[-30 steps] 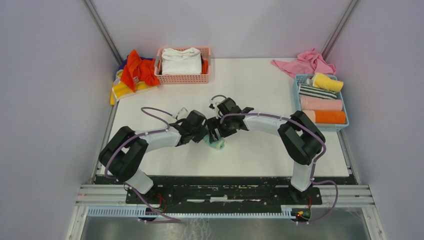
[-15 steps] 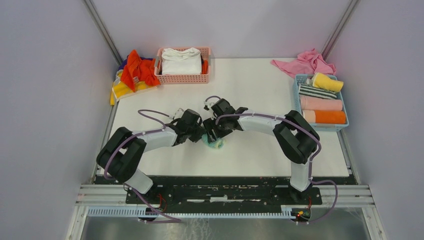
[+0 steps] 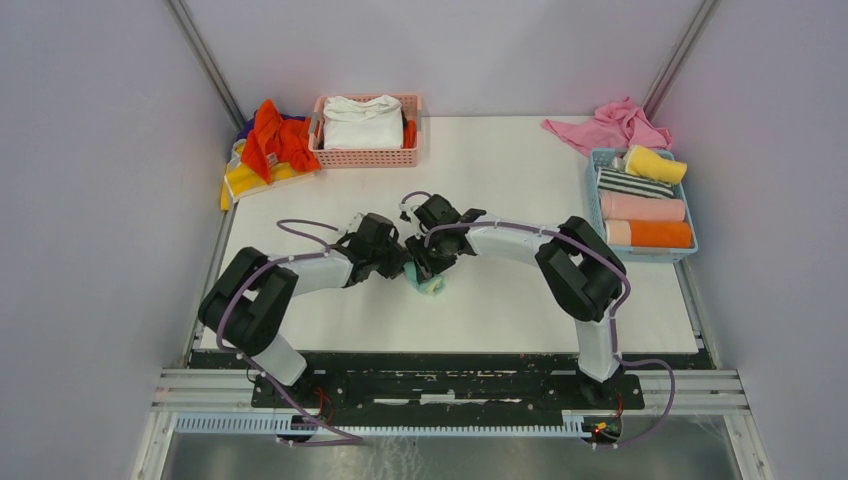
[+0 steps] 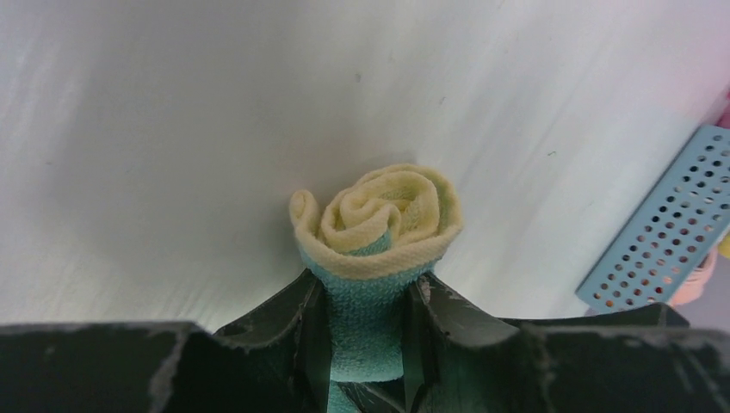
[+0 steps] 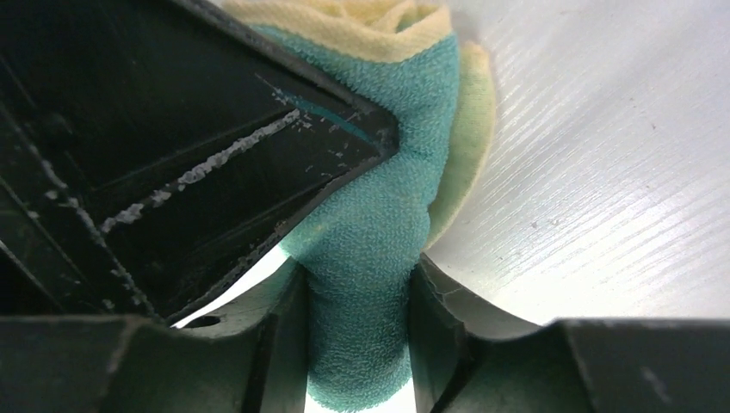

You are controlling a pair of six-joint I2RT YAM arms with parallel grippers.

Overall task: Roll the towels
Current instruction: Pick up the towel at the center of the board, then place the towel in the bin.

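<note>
- A rolled terry towel, teal outside with a pale yellow end, lies near the middle of the white table top (image 3: 520, 160), where the ends of the two arms meet.
- In the left wrist view the roll is seen end-on. A pale yellow spiral is turned toward the camera and a band of teal cloth lies nearer to it.
- The left gripper (image 4: 366, 335) is closed on the teal part of the roll. Its black fingers (image 4: 303, 318) are pressed into the cloth from both sides, and the towel is pinched narrower between them.
- The right gripper (image 5: 360, 344) is also clamped on the teal cloth, which is squeezed between its two fingers (image 5: 443, 331).
- In the right wrist view, a black finger of the left gripper is seen lying against the same roll, just above the right gripper's hold.
- A light blue perforated plastic basket (image 3: 593, 200) stands at the right edge of the table. Four rolled towels are laid in it side by side: a yellow roll (image 3: 655, 163), a black-and-white striped roll (image 3: 635, 185), a pink roll (image 3: 645, 207) and an orange roll (image 3: 660, 233).
- A crumpled pink cloth (image 3: 610, 125) is spread just behind the blue basket.
- At the rear of the table stands a pink plastic basket (image 3: 365, 157) with folded white cloth (image 3: 362, 122) in it.
- To the left of the pink basket an orange-red cloth (image 3: 272, 135) is heaped over a yellow cloth (image 3: 240, 180).
</note>
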